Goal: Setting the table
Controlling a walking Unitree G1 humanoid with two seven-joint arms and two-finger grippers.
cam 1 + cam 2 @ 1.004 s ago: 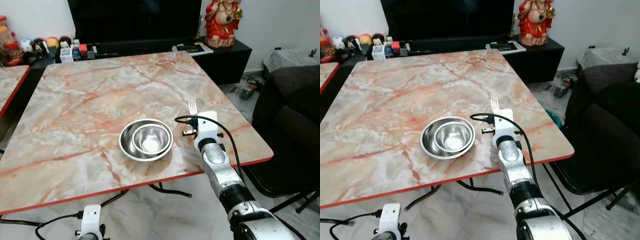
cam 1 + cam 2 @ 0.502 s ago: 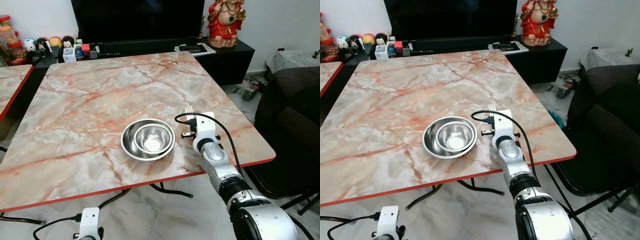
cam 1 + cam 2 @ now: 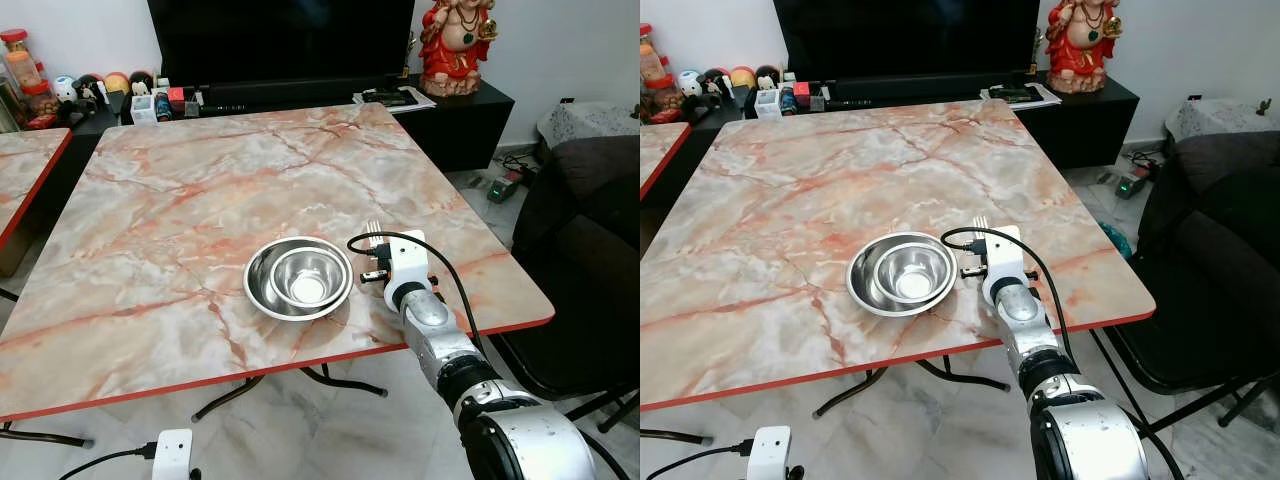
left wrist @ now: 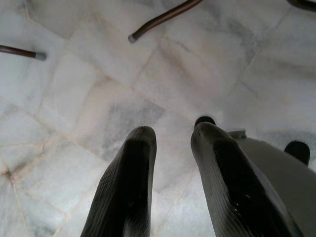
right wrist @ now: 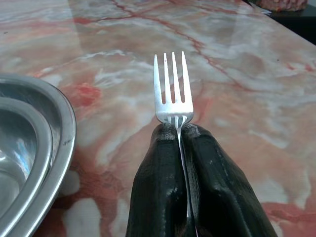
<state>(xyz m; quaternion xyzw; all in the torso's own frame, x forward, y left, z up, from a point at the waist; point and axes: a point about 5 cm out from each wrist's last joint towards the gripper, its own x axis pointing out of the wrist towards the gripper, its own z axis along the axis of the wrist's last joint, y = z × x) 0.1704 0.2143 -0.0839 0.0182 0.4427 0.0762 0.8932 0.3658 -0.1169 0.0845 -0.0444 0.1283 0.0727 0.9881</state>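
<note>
One fork (image 5: 172,89) pinched by its neck between right gripper (image 5: 183,129) fingers, low over table (image 3: 180,200) just beside nested steel bowls (image 3: 298,278) | likely light, stiff, slick; a hold at the neck limits twisting | left gripper (image 4: 170,136) idle, fingers apart above floor

Glossy marble-look table (image 3: 180,200) (pink-veined); shiny metal fork (image 5: 172,94), bowls (image 3: 298,278).

The right arm (image 3: 440,345) is a run of silver metal segments joined by a black ring, ending in a white wrist block. A black cable (image 3: 455,280) loops from that block. Glossy, rubbery black fingers (image 5: 160,187) taper to rounded tips.
</note>
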